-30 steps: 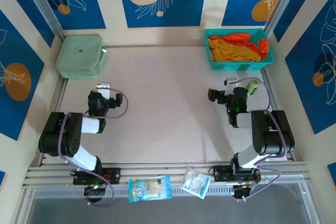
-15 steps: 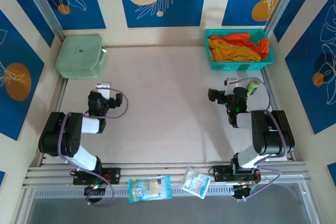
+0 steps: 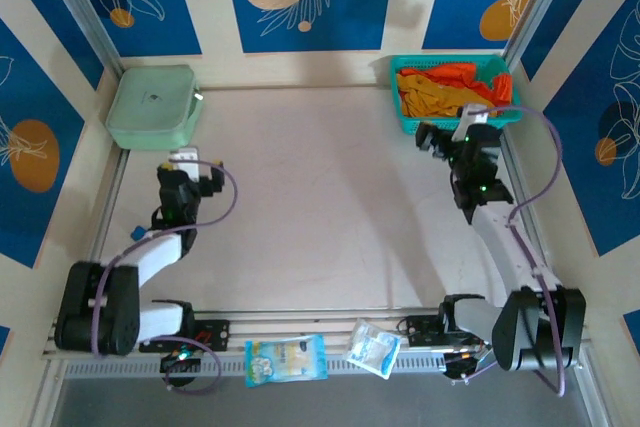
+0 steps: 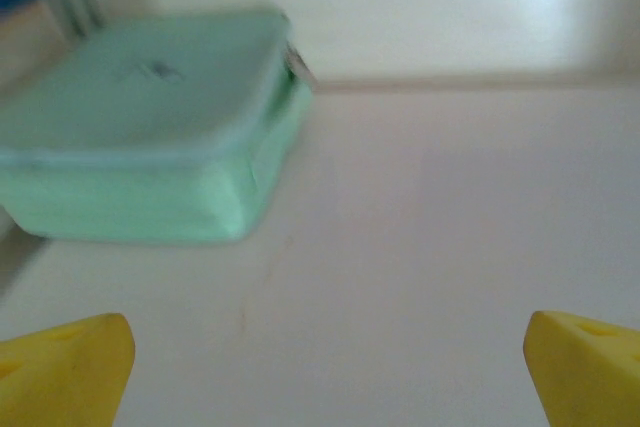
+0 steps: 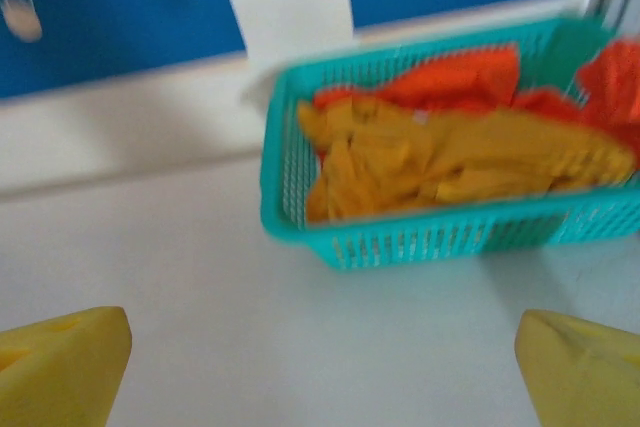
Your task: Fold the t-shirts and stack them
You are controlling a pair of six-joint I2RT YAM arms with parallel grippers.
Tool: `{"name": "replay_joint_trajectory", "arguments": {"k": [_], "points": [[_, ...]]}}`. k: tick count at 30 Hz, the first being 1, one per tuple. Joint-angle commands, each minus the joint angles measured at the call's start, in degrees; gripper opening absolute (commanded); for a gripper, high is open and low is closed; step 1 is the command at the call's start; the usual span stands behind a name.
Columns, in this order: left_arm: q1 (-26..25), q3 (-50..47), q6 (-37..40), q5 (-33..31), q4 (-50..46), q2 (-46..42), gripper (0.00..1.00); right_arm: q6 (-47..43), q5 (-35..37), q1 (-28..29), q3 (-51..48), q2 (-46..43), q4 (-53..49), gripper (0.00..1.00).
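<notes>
The t-shirts lie crumpled in a teal mesh basket point(image 3: 455, 126) at the back right. A mustard-yellow one point(image 3: 440, 97) point(image 5: 430, 157) lies on top, with red-orange cloth point(image 3: 455, 74) point(image 5: 450, 82) behind it. My right gripper point(image 3: 460, 134) point(image 5: 322, 372) hovers just in front of the basket's near wall point(image 5: 420, 232), open, with nothing between its yellow fingertips point(image 5: 60, 362). On the left side of the table my left gripper point(image 3: 187, 163) point(image 4: 325, 377) is open and empty, facing the back wall above bare tabletop.
A pale green lidded box point(image 3: 152, 107) point(image 4: 150, 127) sits at the back left, a little ahead of the left gripper. Two plastic packets point(image 3: 286, 359) point(image 3: 374, 347) lie on the rail at the near edge. Patterned walls close in the table on three sides.
The right arm has stretched forward, carrying its gripper up to the basket. The left arm has reached forward a little toward the green box. Both grippers stayed open.
</notes>
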Motion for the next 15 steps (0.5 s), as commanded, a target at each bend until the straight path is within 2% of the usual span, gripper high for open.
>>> {"name": "replay_joint_trajectory", "arguments": {"k": [1, 5, 8, 15], "points": [[-0.39, 10.99, -8.40, -7.46, -21.83, -4.84, 0.99, 4.04, 4.09, -0.60, 9.11, 2.44, -20.46, 0.99], [-0.39, 21.85, -14.15, -9.00, -38.26, -4.67, 0.99, 4.11, 2.49, -1.42, 24.80, 12.79, -31.07, 1.00], [-0.39, 27.60, -17.44, -8.07, -49.65, -3.77, 1.00, 3.80, 1.77, -1.95, 38.60, 24.15, -39.98, 0.95], [-0.55, 34.45, -16.25, -0.50, -64.42, -2.42, 1.00, 1.64, 1.51, -2.71, 71.56, 51.97, -57.13, 0.82]]}}
